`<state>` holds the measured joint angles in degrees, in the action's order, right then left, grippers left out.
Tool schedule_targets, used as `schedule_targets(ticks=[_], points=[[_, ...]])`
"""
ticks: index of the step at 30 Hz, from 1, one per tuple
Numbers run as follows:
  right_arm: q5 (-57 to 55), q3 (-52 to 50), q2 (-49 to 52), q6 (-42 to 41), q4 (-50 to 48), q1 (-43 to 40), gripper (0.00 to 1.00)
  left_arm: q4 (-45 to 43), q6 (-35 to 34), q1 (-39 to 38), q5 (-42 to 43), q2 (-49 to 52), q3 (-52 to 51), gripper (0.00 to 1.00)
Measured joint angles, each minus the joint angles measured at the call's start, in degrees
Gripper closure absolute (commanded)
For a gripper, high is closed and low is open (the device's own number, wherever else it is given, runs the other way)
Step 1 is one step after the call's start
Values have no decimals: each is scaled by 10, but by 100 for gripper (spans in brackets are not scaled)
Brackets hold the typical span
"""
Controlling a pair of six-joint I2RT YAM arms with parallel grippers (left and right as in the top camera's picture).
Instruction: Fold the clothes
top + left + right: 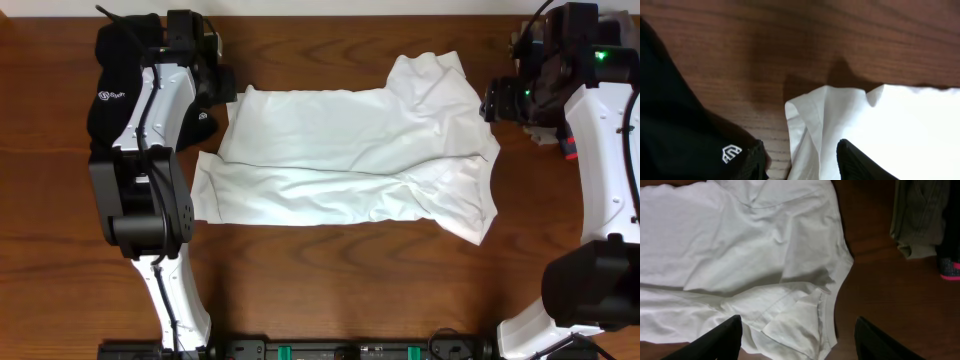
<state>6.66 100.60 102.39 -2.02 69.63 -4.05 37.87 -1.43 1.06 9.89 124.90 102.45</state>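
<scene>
Though the shirt (350,160) lies just beside the black garment (115,70), you seem one lengthwise fold in; cross folds remain; left pincer (799,150) spread astride its near corner; right pincer (799,320) spread above its far end.

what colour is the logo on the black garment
White; the logo shows best in the left wrist view.

Left gripper (805,167) sits near the table's (330,260) far-left corner, jaws apparently parted; right gripper (797,342), by the right edge, jaws spread wide.
</scene>
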Motion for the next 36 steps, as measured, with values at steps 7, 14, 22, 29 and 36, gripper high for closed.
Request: schedule_targets(ticks=[7,14,22,29,36], points=[[0,0,0,0,5,0,31,-22,0,0,1,35,0,59],[0,0,0,1,6,0,31,-41,0,0,2,79,0,73],[0,0,0,2,4,0,33,-61,-3,0,2,79,0,94],[0,0,1,2,-25,0,37,-48,-3,0,2,72,23,94],[6,1,44,2,-91,0,38,25,0,0,0,-7,23,94]])
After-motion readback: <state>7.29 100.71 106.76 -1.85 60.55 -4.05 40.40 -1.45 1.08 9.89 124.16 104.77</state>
